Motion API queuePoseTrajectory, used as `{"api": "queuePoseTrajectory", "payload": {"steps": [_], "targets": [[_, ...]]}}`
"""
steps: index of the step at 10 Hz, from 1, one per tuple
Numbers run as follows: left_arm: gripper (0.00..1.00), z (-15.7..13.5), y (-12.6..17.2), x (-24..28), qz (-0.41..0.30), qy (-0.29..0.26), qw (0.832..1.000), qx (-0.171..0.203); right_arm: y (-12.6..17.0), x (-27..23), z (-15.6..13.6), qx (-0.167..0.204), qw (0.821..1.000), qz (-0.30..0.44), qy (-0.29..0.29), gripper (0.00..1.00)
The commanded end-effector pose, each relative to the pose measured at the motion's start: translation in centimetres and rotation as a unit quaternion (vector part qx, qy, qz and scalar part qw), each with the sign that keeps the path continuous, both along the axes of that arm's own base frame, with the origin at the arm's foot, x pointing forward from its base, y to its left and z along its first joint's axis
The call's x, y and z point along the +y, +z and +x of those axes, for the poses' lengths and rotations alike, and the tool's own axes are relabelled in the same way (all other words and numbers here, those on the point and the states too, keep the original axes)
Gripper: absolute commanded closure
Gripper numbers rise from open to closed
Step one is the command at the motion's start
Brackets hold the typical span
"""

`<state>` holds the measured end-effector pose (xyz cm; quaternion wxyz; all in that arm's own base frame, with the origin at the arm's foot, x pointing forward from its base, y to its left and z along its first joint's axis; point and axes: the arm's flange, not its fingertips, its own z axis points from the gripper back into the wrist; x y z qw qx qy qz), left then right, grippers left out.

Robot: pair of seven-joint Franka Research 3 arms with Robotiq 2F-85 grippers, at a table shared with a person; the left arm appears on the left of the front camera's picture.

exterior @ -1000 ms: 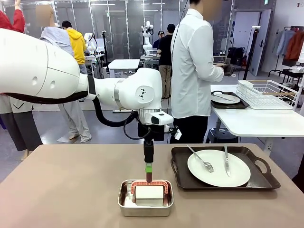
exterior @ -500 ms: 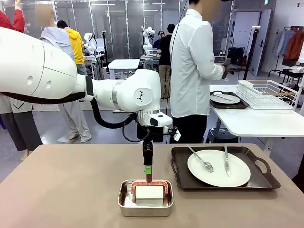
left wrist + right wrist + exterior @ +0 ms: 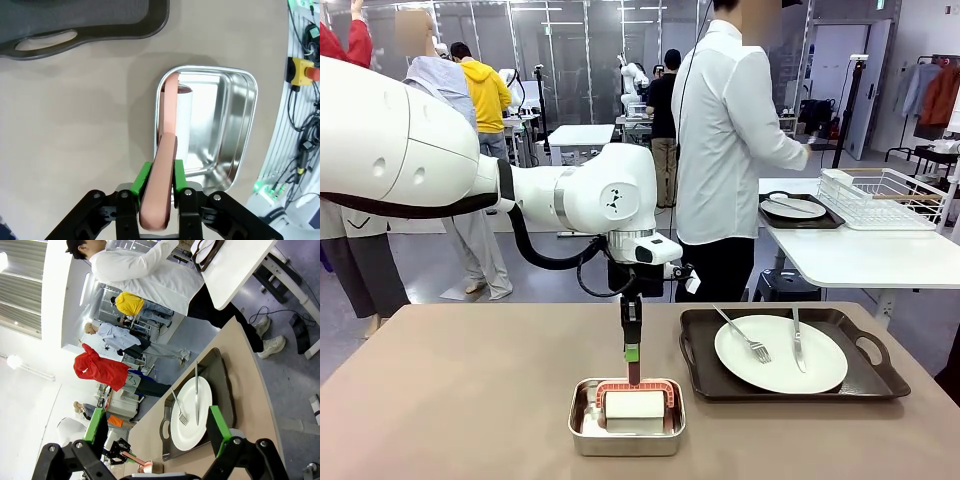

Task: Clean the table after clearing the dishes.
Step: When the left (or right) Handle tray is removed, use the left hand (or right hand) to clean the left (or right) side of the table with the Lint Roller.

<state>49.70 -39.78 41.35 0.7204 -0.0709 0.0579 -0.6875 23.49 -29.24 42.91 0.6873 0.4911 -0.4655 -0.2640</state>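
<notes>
On the taupe table (image 3: 450, 400) a white plate (image 3: 780, 353) with fork and knife lies on a dark tray (image 3: 868, 380) at the right. A second plate (image 3: 793, 208) on its tray rests on the white side table. In front stands a steel pan (image 3: 578, 430) holding a white roller (image 3: 634, 405) with a red handle. My left gripper (image 3: 632, 365) points straight down over it. The left wrist view shows my left gripper (image 3: 159, 175) shut on the red handle (image 3: 167, 130) above the pan (image 3: 230, 125). My right gripper (image 3: 157, 435) stands open in the air, facing the plate (image 3: 192, 412).
A person in a white shirt (image 3: 730, 130) stands at the far edge, turned toward the white side table (image 3: 860, 255) with a wire rack (image 3: 885, 195). The table's left half (image 3: 440, 380) is bare. Other people stand farther back.
My left gripper's fingers have closed on the roller's red handle. The arm has hardly moved. The person has shifted slightly at the side table.
</notes>
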Motion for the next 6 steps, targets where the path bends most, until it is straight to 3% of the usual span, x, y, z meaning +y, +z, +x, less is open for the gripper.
{"api": "queuePoseTrajectory", "payload": {"steps": [1, 4, 5, 6], "targets": [[1.00, -0.9, 0.0, 1.1, -0.011, 0.011, 1.000, 0.002, 0.4, -0.1, -0.1, -0.007, 1.000, 0.005, -0.004, 0.00], [1.00, -2.1, 3.7, 3.3, -0.044, 0.043, 0.998, -0.002, 0.4, -0.1, -0.1, -0.007, 1.000, 0.005, -0.004, 0.00], [0.91, -2.8, 6.1, 5.4, -0.061, 0.091, 0.994, -0.019, 0.4, -0.1, -0.1, -0.007, 1.000, 0.005, -0.004, 0.00], [0.91, -3.4, 8.7, 8.2, -0.090, 0.131, 0.987, -0.024, 0.4, -0.1, -0.1, -0.007, 1.000, 0.005, -0.004, 0.00]]}}
